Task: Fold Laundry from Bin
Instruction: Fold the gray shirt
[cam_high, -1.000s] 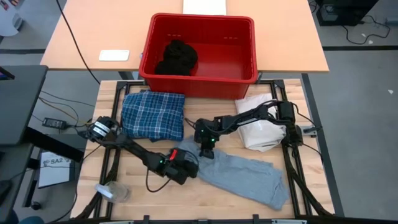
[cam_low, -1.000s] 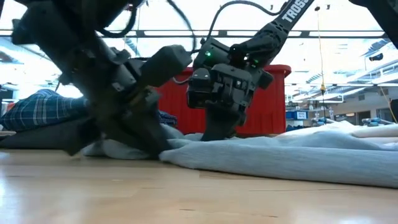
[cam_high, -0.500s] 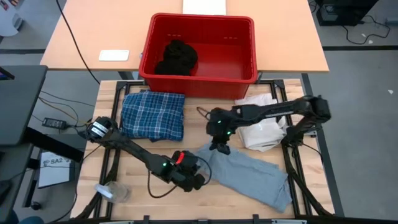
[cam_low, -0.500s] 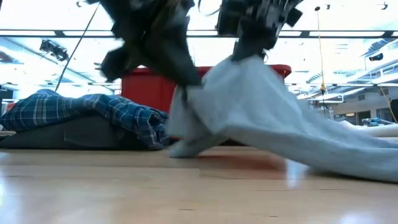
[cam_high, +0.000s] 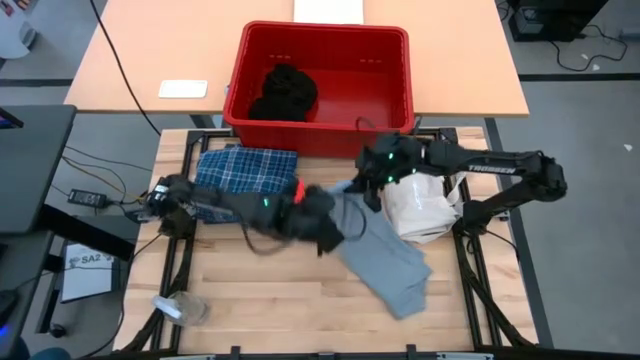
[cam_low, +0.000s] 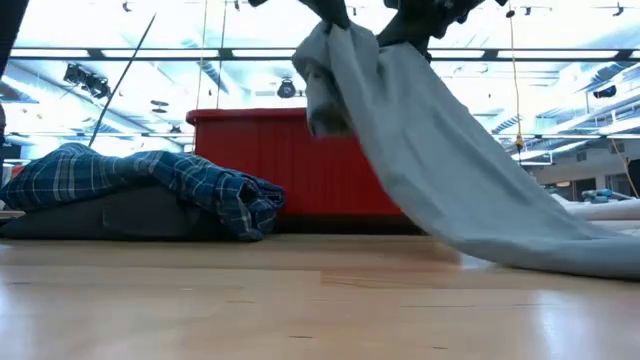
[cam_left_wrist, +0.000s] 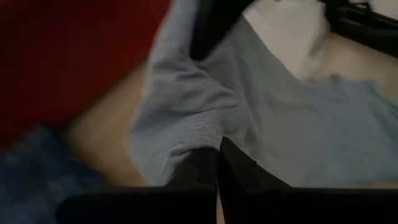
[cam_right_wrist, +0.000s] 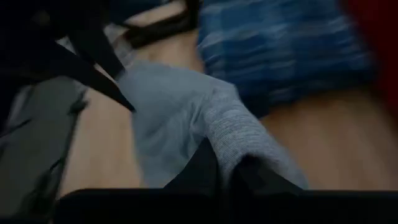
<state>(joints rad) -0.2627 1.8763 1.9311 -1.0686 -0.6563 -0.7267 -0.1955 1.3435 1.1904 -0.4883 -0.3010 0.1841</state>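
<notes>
A light grey garment (cam_high: 385, 250) hangs between my two grippers, and its lower end (cam_low: 585, 255) lies on the table. My left gripper (cam_high: 328, 230) and my right gripper (cam_high: 376, 190) are both shut on its upper end, close together above the table's middle. The blue-and-white plaid shirt (cam_high: 245, 180) lies folded at the far left on a dark grey piece (cam_low: 100, 215). The red bin (cam_high: 320, 75) stands beyond the table's far edge, with a black piece (cam_high: 283, 92) lying in it. My left gripper pinches a bunched edge of the grey garment (cam_left_wrist: 202, 134) between its two fingers, slanting down from the left. The cloth falls slack from the hold. My right gripper pinches a rounded fold of the same garment (cam_right_wrist: 233, 130) between its fingers, slanting down from the right. The upper end is lifted clear and the garment slopes down to the table.
A white fabric bag (cam_high: 420, 210) lies at the table's right, next to the hanging garment. A clear plastic piece (cam_high: 180, 308) sits at the near left corner. Bare wood (cam_high: 270, 300) lies along the near edge.
Both grippers have risen fast and moved toward the table's far side, staying shut. The grey garment's left end, which lay flat on the table, is lifted high and hangs. Its right end has stayed on the table, dragged a little toward the middle.
</notes>
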